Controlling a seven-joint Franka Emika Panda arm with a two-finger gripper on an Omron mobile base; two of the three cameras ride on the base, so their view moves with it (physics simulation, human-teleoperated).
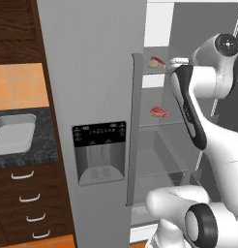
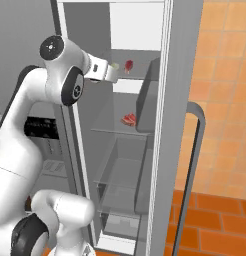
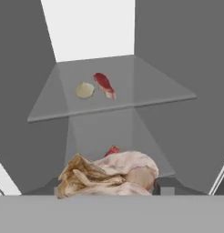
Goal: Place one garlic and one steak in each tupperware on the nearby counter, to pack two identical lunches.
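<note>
A large pale garlic with papery skin sits between the fingertips of my gripper, which is shut on it, in the air in front of the open fridge. In the right base view the gripper reaches in at upper-shelf height with a pale bulb at its tip. On the upper glass shelf lie a second garlic and a steak, close together. Another steak lies on the shelf below. A rounded-square tupperware rests on the black counter, far left of the fridge.
The grey fridge door with its dispenser panel stands between the open compartment and the counter. The other door, with bins and a long handle, hangs open on the right. Wooden drawers sit under the counter.
</note>
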